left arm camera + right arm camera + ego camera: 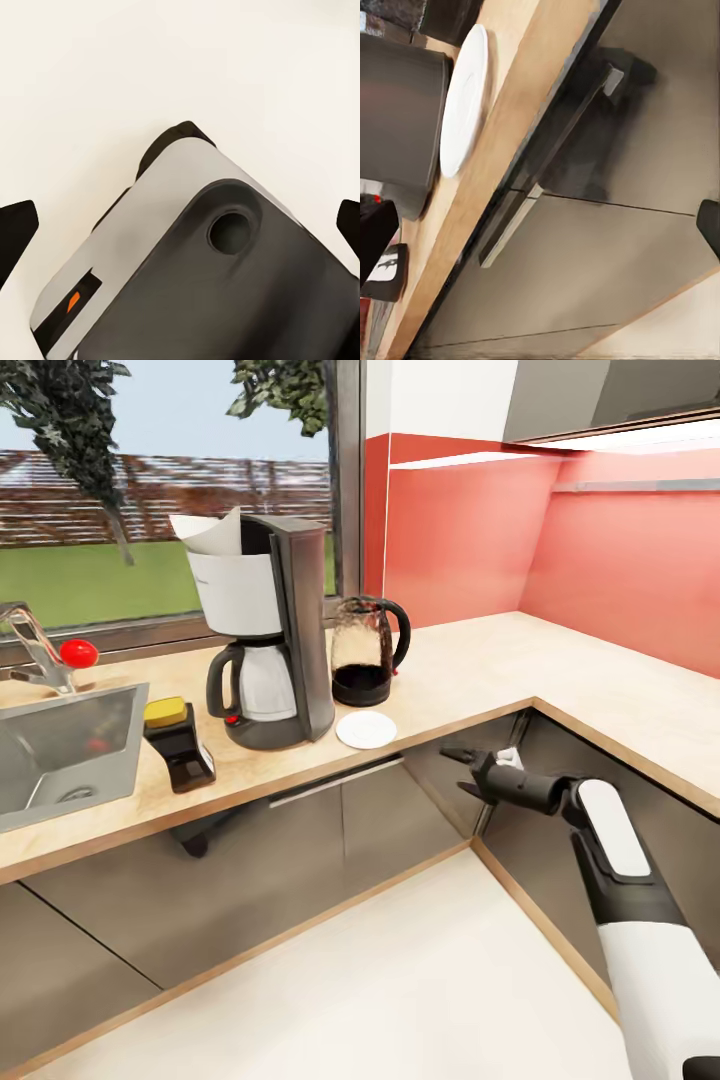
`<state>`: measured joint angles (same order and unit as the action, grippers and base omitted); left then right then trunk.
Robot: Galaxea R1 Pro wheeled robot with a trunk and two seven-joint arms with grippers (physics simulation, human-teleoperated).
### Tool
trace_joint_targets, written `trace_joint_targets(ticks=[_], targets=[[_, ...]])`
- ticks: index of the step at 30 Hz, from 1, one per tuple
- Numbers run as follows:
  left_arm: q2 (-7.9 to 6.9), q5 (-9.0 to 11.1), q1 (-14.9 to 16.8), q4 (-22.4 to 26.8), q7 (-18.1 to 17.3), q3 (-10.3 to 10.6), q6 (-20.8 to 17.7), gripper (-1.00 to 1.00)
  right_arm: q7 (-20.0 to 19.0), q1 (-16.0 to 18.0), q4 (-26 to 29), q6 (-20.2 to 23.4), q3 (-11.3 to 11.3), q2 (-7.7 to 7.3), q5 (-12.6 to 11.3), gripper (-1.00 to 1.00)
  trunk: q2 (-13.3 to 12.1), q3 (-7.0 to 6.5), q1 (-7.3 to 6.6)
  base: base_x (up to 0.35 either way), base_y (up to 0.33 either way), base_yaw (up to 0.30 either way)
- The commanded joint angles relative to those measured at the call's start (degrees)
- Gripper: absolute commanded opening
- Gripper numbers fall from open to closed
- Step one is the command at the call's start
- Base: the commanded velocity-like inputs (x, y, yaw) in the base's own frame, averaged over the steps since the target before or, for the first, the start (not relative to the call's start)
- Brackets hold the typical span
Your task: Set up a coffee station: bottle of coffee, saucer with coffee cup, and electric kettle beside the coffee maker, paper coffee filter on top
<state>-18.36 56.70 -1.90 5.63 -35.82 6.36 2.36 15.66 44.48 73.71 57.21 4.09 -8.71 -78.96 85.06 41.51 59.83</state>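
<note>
Right arm (640, 920) nearest the head cam: white/black forearm rises from lower right corner, reaching fwd and left, below counter level. Right gripper (458, 772) sits in front of the inner corner of the cabinet fronts, fingers apart, nothing between them. A small white item shows just behind the wrist; can't tell what it is.

Left gripper (180, 225): left wrist cam looks down at pale floor and part of the robot's own grey/white body (195, 277) w/ a small orange mark. Dark fingertips (15, 225) at both picture edges, wide apart, holding nothing.

Counter (470, 670): light wood, L-shaped, grey cabinet fronts below, cream floor (380, 980). Red wall at the back right, window (150, 480) behind w/ lawn, fence, trees.

On counter: coffee maker (265, 640) upright near the window, paper coffee filter (215, 532) seated on its top. Electric kettle (365, 650) just beside it toward the corner, dark base, glass body. Saucer (366, 729) flat, near the counter's front edge, in front of kettle, just beside the maker's base; nothing on it. Sink (60, 750) w/ faucet (35, 645) at far left, red ball (78, 653) by the faucet. Dark bottle of coffee w/ yellow lid (166, 711) between sink and maker.

Right wrist cam adds: saucer seen edge-on, close to the maker's dark base; metal drawer handle (547, 172) under the counter lip.
</note>
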Motion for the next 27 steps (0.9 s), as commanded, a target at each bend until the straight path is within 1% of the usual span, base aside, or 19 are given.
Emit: trace_joint_targets(ticks=[1,3,4,5,8,10,11,12,14,15,16,17,19,20,21,24,25,26,27], targets=[[-0.02,0.34,-0.03,0.08,-0.03,0.47,0.24,1.00,-1.38,-1.37,0.82,0.16,0.03,-0.11,-0.34,1.00,0.02,0.04,0.00,-0.078,0.038,0.000],[-0.01,0.34,-0.03,0.08,-0.04,0.49,0.21,1.00,-5.45,-5.57,4.02,0.13,0.00,-0.33,2.23,1.00,0.02,0.04,0.00,-0.138,0.085,0.000],[-0.03,0.34,-0.03,0.08,-0.04,0.49,0.21,1.00,-6.12,-6.46,4.66,0.13,-0.01,-0.35,3.21,1.00,0.02,0.04,0.00,-0.126,0.081,0.000],[-0.02,0.34,-0.03,0.08,-0.04,0.49,0.20,1.00,-7.81,-8.21,5.75,0.10,0.01,-0.40,5.49,1.00,0.02,0.04,0.00,-0.081,0.052,0.000],[-0.02,0.34,-0.03,0.08,-0.04,0.49,0.19,1.00,-12.87,-11.02,6.73,-0.01,0.03,-0.59,10.12,1.00,0.02,0.04,0.00,-0.050,0.032,0.000],[-0.01,0.34,-0.03,0.08,-0.04,0.49,0.19,1.00,-21.16,-14.47,7.34,-0.73,0.04,-1.18,17.06,1.00,0.02,0.04,0.00,-0.022,0.014,0.000],[-0.01,0.34,-0.03,0.08,-0.04,0.49,0.19,1.00,-23.55,-15.39,7.42,-1.40,0.04,-1.33,19.19,1.00,0.02,0.04,0.00,-0.014,0.009,0.000],[-0.01,0.34,-0.03,0.08,-0.04,0.49,0.19,1.00,-28.76,-17.49,7.51,-4.01,0.04,-1.58,24.12,1.00,0.02,0.04,0.00,-0.009,0.006,0.000],[-0.01,0.34,-0.03,0.08,-0.04,0.49,0.19,1.00,-34.16,-19.77,7.49,-7.68,0.04,-1.74,29.55,1.00,0.02,0.04,0.00,-0.006,0.004,0.000],[-0.01,0.34,-0.03,0.08,-0.04,0.49,0.19,1.00,-39.70,-21.91,7.36,-11.33,0.09,-1.84,34.94,1.00,0.02,0.04,0.00,-0.004,0.002,0.000],[-0.01,0.34,-0.03,0.08,-0.04,0.49,0.21,1.00,-42.35,-22.82,7.25,-12.83,0.12,-1.87,37.43,1.00,0.02,0.04,0.00,-0.003,0.002,0.000],[-0.02,0.34,-0.03,0.08,-0.04,0.47,0.22,1.00,-47.17,-24.31,6.77,-15.03,0.19,-1.89,41.87,1.00,0.02,0.04,0.00,-0.002,0.001,0.000],[-0.02,0.34,-0.03,0.08,-0.04,0.43,0.24,1.00,-51.04,-25.32,5.65,-16.45,0.28,-1.91,45.44,1.00,0.02,0.04,0.00,-0.001,0.001,0.000],[-0.03,0.34,-0.03,0.08,-0.07,0.39,0.25,1.00,-53.87,-26.02,3.77,-17.38,0.35,-1.95,48.00,1.00,0.02,0.04,0.00,0.000,0.000,0.000],[-0.06,0.34,-0.03,0.08,-0.09,0.33,0.26,1.00,-55.73,-26.46,1.33,-18.00,0.40,-1.97,49.70,1.00,0.02,0.04,0.00,0.000,0.000,0.000],[-0.08,0.34,-0.03,0.08,-0.11,0.26,0.27,1.00,-57.32,-26.88,-3.86,-19.06,0.40,-1.99,51.70,1.00,0.02,0.04,0.00,0.000,0.000,0.000],[-0.08,0.36,-0.03,0.08,-0.08,0.17,0.27,1.00,-57.92,-27.05,-8.65,-20.98,0.38,-2.00,53.67,1.00,0.02,0.04,0.00,0.000,0.000,0.000],[-0.09,0.37,-0.03,0.08,-0.07,0.13,0.27,1.00,-58.14,-27.11,-11.31,-22.46,0.35,-2.01,54.91,1.00,0.02,0.04,0.00,0.000,0.000,0.000],[-0.09,0.39,-0.03,0.08,-0.02,0.02,0.27,1.00,-58.77,-27.25,-22.46,-30.66,0.29,-2.01,60.48,1.00,0.02,0.04,0.00,0.000,0.000,0.000]])
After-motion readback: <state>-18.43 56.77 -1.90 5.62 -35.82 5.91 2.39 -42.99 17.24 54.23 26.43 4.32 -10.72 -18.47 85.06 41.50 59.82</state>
